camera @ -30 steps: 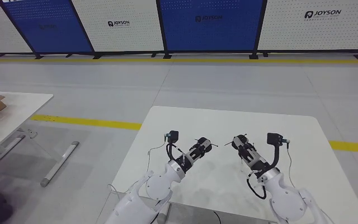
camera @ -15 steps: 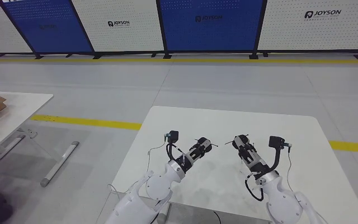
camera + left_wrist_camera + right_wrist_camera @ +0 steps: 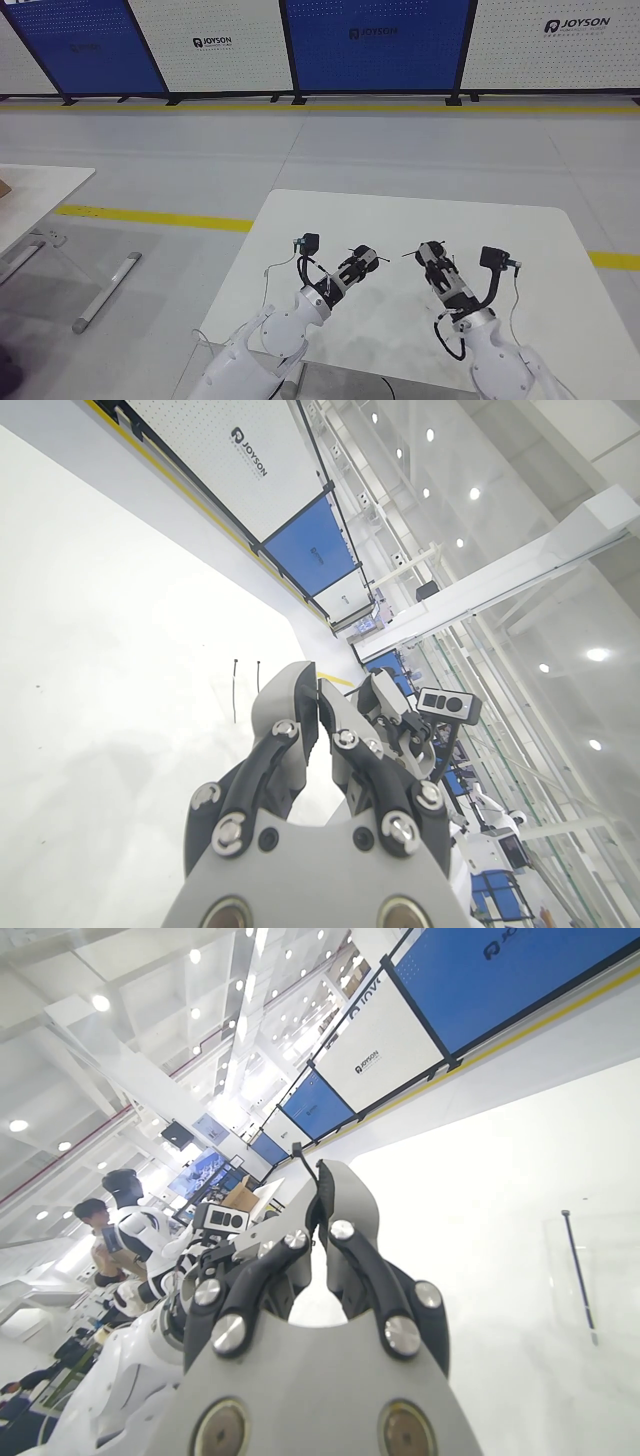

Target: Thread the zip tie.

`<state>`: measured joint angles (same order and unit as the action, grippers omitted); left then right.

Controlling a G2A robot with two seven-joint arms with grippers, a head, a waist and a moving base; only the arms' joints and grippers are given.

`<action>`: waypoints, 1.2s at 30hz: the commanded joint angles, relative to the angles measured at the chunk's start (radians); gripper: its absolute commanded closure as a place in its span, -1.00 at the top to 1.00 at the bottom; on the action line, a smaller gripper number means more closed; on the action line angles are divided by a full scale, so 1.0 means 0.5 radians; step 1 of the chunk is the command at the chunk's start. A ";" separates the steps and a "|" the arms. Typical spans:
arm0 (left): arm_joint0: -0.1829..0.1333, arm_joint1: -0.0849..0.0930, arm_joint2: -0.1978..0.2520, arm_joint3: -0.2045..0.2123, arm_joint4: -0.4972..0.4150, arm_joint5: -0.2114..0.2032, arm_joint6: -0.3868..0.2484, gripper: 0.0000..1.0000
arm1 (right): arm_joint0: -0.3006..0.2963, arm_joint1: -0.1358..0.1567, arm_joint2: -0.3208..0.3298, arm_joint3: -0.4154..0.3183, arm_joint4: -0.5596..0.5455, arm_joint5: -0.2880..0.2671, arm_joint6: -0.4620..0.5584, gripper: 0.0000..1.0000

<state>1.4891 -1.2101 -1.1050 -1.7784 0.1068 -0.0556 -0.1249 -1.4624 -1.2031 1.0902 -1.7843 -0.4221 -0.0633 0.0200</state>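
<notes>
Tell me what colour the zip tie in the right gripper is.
Black. The zip tie shows best in the right wrist view.

Two zip ties [image 3: 234,692] [image 3: 258,674] lie on one table [image 3: 100,600], and a third tie [image 3: 305,1159] sits in the right pincer [image 3: 320,1170].

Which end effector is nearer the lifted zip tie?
Right. The right end effector is shut on the zip tie; the left end effector sits apart, beside it.

table [image 3: 400,215]: white | on it: two black zip ties [image 3: 234,692], parallel, seemingly not touching
</notes>
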 commanded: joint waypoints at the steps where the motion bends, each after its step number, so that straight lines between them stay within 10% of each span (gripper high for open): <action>1: 0.000 0.000 0.000 0.000 0.000 0.000 0.000 -1.00 | 0.015 -0.017 -0.068 0.033 -0.096 0.068 -0.101 -1.00; 36: 0.000 0.000 0.000 0.000 0.000 0.000 0.000 -1.00 | -0.033 -0.064 -0.105 0.026 -0.261 0.070 -0.128 -1.00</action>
<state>1.4891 -1.2101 -1.1050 -1.7784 0.1068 -0.0556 -0.1249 -1.4764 -1.2351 1.0346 -1.7698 -0.5560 -0.0237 -0.0474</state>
